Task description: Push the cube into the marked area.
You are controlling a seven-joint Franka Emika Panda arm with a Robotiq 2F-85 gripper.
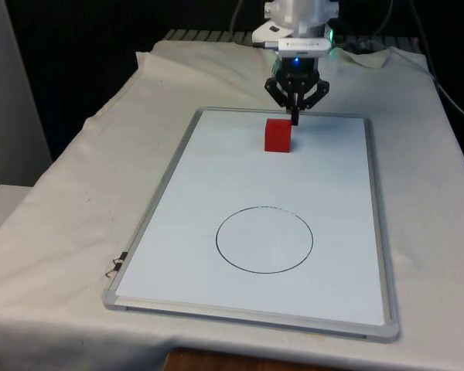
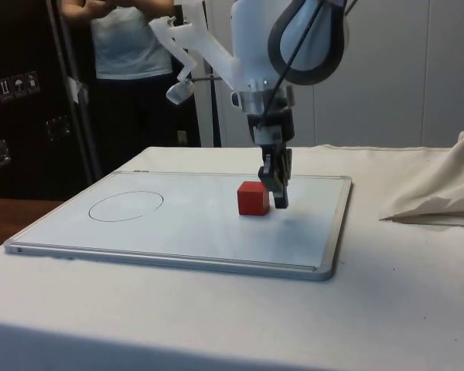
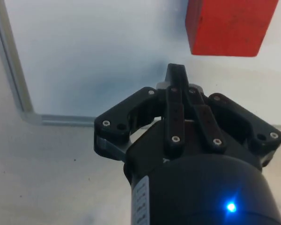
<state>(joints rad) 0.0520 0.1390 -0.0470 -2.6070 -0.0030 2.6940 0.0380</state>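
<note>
We see the red cube (image 1: pixel 278 135) resting flat on the whiteboard (image 1: pixel 178 232), close to the board's far edge, the one nearest the robot, and roughly midway along that edge. In the wrist view the cube (image 3: pixel 230 26) shows a plain red face with sharp corners. The drawn circle (image 1: pixel 264 240) lies toward the board's near edge, well apart from the cube, with bare white surface between them; the cube sits wholly outside it. In the side view the circle (image 2: pixel 126 205) is toward the board's end away from the arm, and the cube (image 2: pixel 252 198) sits nearer the other end.

Just behind the cube, on its robot side, we find the black gripper (image 1: pixel 295 120) pointing down, its tip low over the board. Its fingers (image 3: pixel 176 82) are pressed together into a single narrow point, holding nothing. From the side the gripper (image 2: pixel 279 202) stands right beside the cube's face; we cannot tell whether it touches.

The whiteboard, framed in grey metal, lies on the white cloth (image 1: pixel 54 232) covering the table. Beyond the table, a person (image 2: pixel 124 46) stands in a pale top with arms folded.
</note>
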